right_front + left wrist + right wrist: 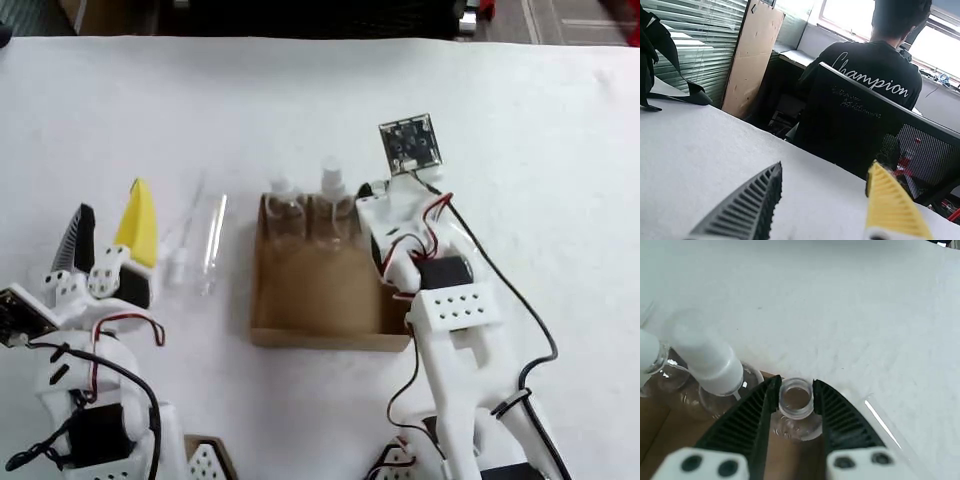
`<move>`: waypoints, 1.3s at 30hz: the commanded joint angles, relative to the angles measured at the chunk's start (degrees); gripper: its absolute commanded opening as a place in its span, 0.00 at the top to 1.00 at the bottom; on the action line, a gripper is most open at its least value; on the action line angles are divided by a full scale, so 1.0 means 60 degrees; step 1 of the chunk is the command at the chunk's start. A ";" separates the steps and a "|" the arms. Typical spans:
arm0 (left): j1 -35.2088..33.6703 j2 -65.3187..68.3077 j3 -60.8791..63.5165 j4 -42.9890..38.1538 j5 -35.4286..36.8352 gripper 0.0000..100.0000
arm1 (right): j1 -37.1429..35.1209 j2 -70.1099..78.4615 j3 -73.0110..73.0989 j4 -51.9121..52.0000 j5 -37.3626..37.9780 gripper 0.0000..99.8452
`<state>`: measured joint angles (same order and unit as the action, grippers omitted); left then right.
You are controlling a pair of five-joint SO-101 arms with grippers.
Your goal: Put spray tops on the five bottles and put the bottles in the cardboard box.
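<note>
The cardboard box (262,300) lies mid-table. Two clear bottles with white spray tops (283,203) (331,192) stand against its far wall. In the right wrist view they show beside the fingers (710,366) (647,353). My right gripper (795,383) is shut on the neck of a third clear bottle (796,401), which has no top and stands upright at the box's far right corner. Left of the box, a bare bottle (213,240) lies on the table beside a loose spray top (179,258). My left gripper (108,213) (820,200) is open near them, holding nothing.
The right arm's wrist (420,240) hangs over the right wall of the box. White table (520,150) stretches behind and to the right of the box. A chair (860,125) stands beyond the table's far edge.
</note>
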<state>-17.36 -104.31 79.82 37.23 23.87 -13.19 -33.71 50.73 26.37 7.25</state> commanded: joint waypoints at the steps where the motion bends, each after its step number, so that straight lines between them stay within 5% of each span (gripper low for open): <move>1: 0.0110 -0.0095 -0.0073 -0.0308 0.0029 0.74 | 0.0125 -0.0051 0.0000 -0.0198 -0.0073 0.98; 8: 0.0110 -0.0095 -0.0073 -0.0308 0.0029 0.74 | 0.0183 -0.0051 0.0147 -0.0139 -0.0073 0.98; 16: 0.0110 -0.0095 -0.0073 -0.0308 0.0029 0.74 | 0.0183 -0.0154 0.0337 -0.0154 0.0000 0.83; 39: 0.0110 -0.0095 -0.0073 -0.0322 0.0029 0.74 | -0.0242 -0.0168 0.0029 -0.0183 0.0015 0.82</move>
<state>-17.36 -104.31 79.82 36.97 23.87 -13.19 -33.71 53.36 25.93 6.99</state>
